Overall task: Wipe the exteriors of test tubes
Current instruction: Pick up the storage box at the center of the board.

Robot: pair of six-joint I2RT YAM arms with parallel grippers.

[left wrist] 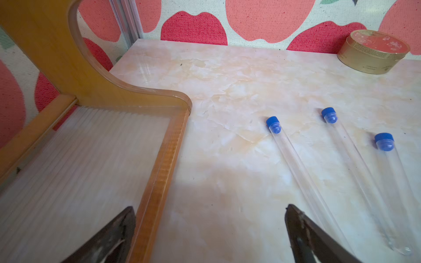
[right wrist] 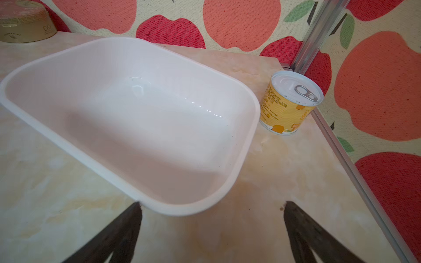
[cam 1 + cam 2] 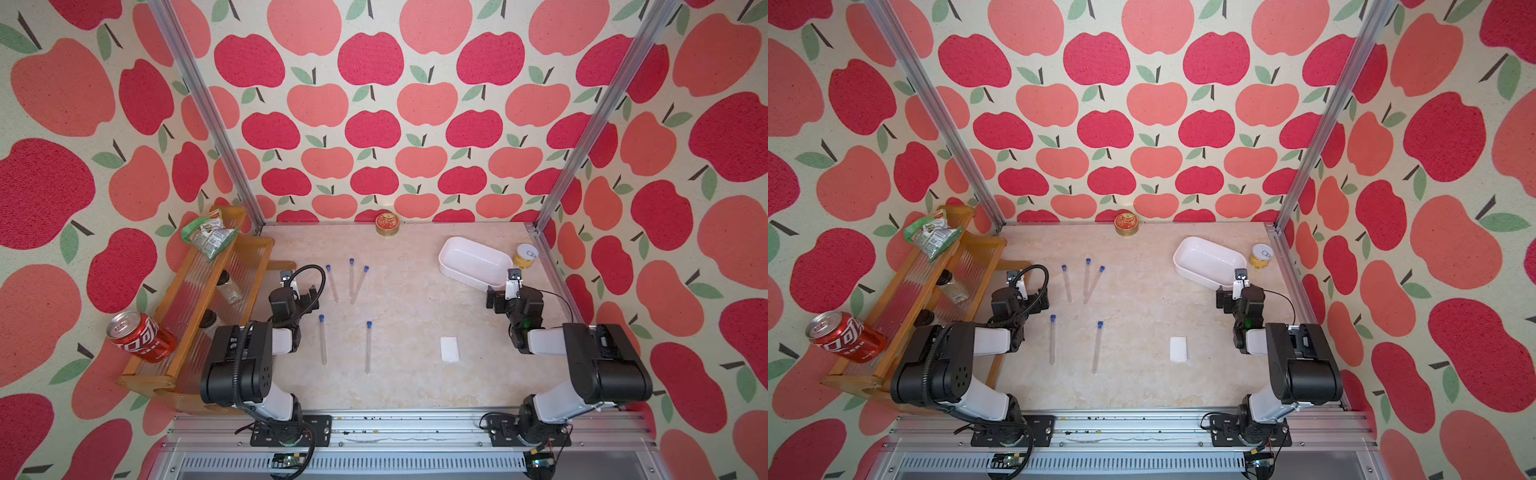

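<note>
Several clear test tubes with blue caps lie flat on the marble tabletop. Three fan out at the back [image 3: 332, 285] [image 3: 351, 278] [image 3: 360, 286], and two lie nearer the front [image 3: 323, 340] [image 3: 368, 349]. The left wrist view shows the back three tubes [image 1: 296, 164] [image 1: 355, 164] [image 1: 396, 177] off to one side of my left gripper [image 1: 210, 207]. That gripper is open and empty, beside the shelf edge [image 1: 159, 182]. My right gripper [image 2: 211, 203] is open and empty just short of the white tub's rim [image 2: 182, 211]. A small white wipe [image 3: 449, 350] lies flat at the front right.
A wooden shelf [image 3: 199, 299] along the left wall holds a green packet [image 3: 210, 232], dark-lidded jars and a tilted red soda can [image 3: 139, 336]. A gold round tin [image 3: 387, 224] stands at the back wall. A yellow can [image 3: 525, 255] stands just right of the white tub [image 3: 451, 245].
</note>
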